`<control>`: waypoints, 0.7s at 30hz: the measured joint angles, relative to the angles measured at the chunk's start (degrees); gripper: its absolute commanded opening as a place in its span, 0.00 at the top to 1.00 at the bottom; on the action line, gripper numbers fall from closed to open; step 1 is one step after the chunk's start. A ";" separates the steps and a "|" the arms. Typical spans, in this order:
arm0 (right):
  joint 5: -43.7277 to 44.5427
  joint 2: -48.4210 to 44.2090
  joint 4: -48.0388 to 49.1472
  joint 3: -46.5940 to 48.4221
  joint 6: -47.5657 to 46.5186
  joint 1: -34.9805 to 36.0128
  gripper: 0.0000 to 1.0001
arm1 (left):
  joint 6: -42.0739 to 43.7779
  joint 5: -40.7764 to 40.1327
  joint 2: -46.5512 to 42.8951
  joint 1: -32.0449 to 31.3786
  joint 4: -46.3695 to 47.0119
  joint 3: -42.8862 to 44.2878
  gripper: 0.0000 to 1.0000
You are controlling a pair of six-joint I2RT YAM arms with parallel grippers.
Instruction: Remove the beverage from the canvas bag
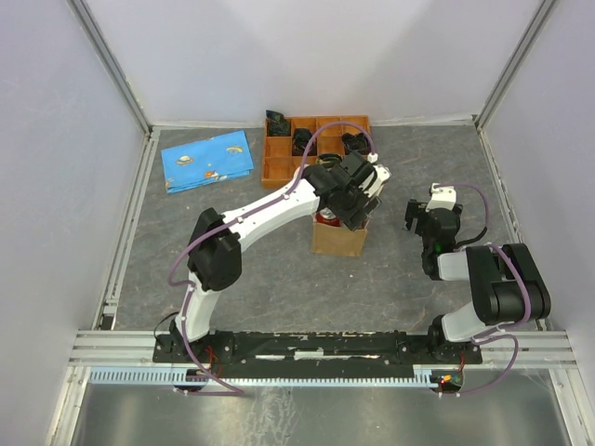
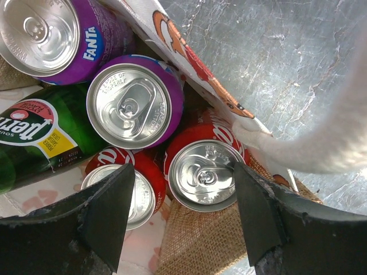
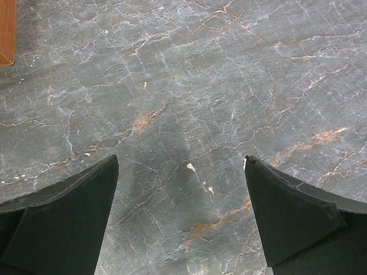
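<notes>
The tan canvas bag [image 1: 337, 240] stands mid-table. My left gripper [image 1: 358, 206] hangs open just above its mouth. In the left wrist view the gripper [image 2: 182, 172] looks down into the bag at several drinks: a red can [image 2: 203, 173] between the jaws, a second red can [image 2: 117, 192] partly under the left finger, two purple Fanta cans [image 2: 135, 103] and a green Perrier bottle [image 2: 40, 134]. The burlap wall [image 2: 200, 235] and a cream handle [image 2: 321, 143] show. My right gripper [image 1: 423, 223] is open over bare table [image 3: 180, 163], right of the bag.
An orange compartment tray [image 1: 314, 147] with dark items stands behind the bag. A blue patterned cloth [image 1: 207, 160] lies at the back left. Grey walls and metal rails enclose the table.
</notes>
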 measured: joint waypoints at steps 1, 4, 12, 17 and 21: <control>0.00 0.00 0.00 0.00 0.00 0.00 0.01 | 0.00 -0.22 0.00 -0.17 0.13 0.00 0.24; 0.00 0.00 0.00 0.00 0.00 0.00 0.01 | 0.02 -0.90 0.00 -0.61 0.15 0.00 0.24; 0.00 0.00 0.00 0.00 0.00 0.00 0.01 | 0.04 -1.66 0.00 -1.29 0.39 -0.02 0.27; 0.00 0.00 0.00 0.00 0.00 0.00 0.01 | 0.04 -1.42 0.00 -1.53 0.44 -0.07 0.31; 0.00 0.00 0.00 0.00 0.00 0.00 0.01 | 0.04 -1.33 0.00 -1.68 0.63 -0.28 0.31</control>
